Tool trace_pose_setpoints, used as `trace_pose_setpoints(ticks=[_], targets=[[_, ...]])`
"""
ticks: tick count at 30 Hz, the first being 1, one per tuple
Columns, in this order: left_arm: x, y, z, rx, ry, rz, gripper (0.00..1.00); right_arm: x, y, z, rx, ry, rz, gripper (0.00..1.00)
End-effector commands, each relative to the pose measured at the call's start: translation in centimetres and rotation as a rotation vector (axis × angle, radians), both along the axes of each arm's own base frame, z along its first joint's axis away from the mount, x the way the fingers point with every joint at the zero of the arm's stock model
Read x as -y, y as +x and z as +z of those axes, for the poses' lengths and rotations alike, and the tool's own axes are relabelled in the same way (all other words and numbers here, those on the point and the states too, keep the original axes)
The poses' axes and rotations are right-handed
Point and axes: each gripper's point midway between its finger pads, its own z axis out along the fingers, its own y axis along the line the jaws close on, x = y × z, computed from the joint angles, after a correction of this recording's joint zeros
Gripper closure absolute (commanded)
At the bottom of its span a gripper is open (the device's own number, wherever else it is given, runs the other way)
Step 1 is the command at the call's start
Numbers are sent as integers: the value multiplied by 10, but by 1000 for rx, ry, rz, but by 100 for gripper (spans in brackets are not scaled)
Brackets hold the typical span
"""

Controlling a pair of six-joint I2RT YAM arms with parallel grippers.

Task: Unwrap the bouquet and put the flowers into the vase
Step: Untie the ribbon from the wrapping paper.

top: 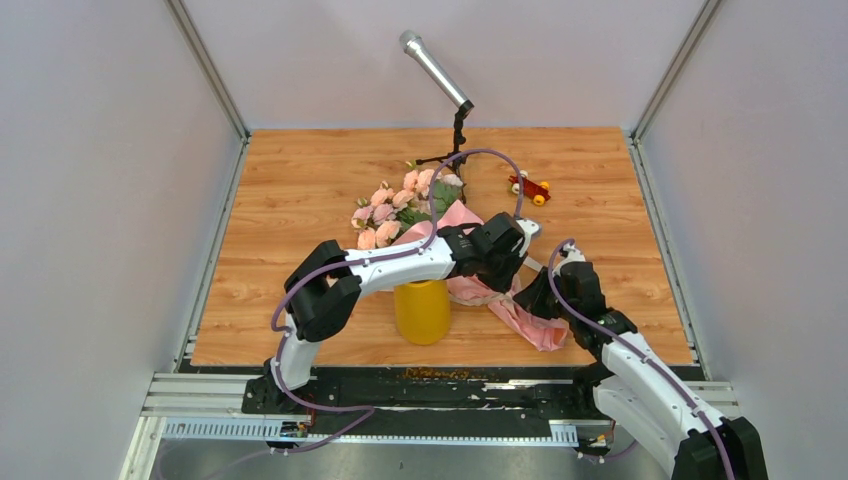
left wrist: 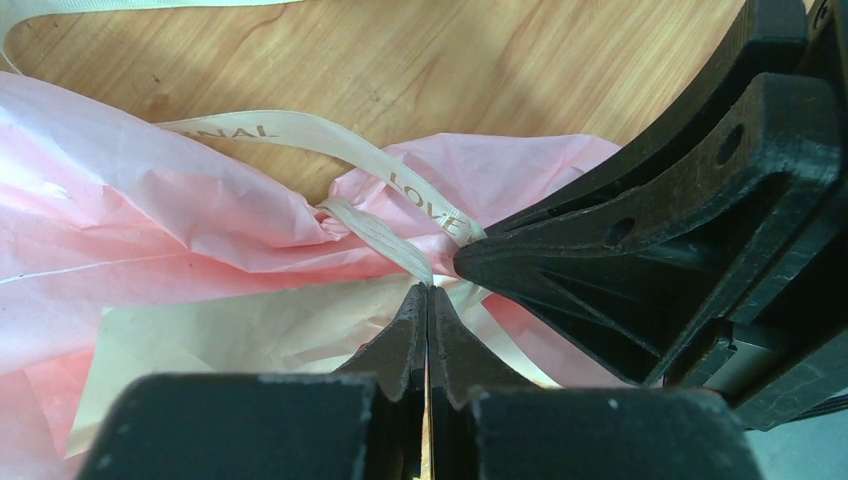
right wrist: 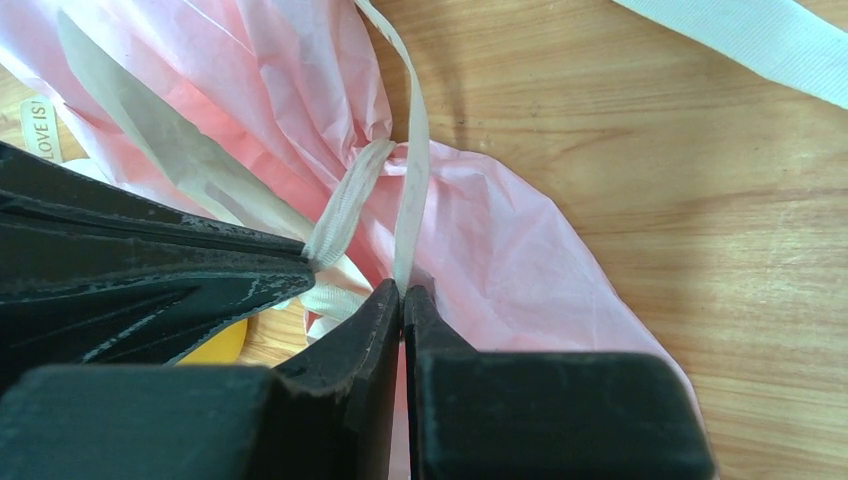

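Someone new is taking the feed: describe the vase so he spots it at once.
Start at the near edge of the wooden table, centre. The vase stands upright there, under the left arm, beside the pink-wrapped bouquet. It is the only all-yellow thing.

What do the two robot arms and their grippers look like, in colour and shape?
The left arm and right arm have white links and bulky black joints; a thin purple cable runs along each. The left gripper and right gripper are matte black, their flat fingers tapering to points.
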Motion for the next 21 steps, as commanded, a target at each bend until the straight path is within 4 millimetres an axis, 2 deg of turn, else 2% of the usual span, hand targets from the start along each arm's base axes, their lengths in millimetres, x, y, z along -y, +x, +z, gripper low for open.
trace_pose_setpoints(ticks=[1,8,11,14,16,18,21], targets=[[18,8,44,42,-116,16,100,5,2,-3,13,-21,-19,93],[31,16,65,22,-231,67,100,5,0,-8,8,-19,-21,93],[33,19,68,2,-269,83,100,5,0,-6,14,-22,-12,90],[32,22,69,-2,-272,86,100,6,1,7,43,-23,-11,79],[29,23,69,-2,-269,88,100,7,1,16,67,-19,-16,65],[27,25,69,-5,-264,88,100,10,1,27,97,-16,-29,55],[22,28,69,-7,-263,96,100,12,-1,44,149,-2,-39,48]])
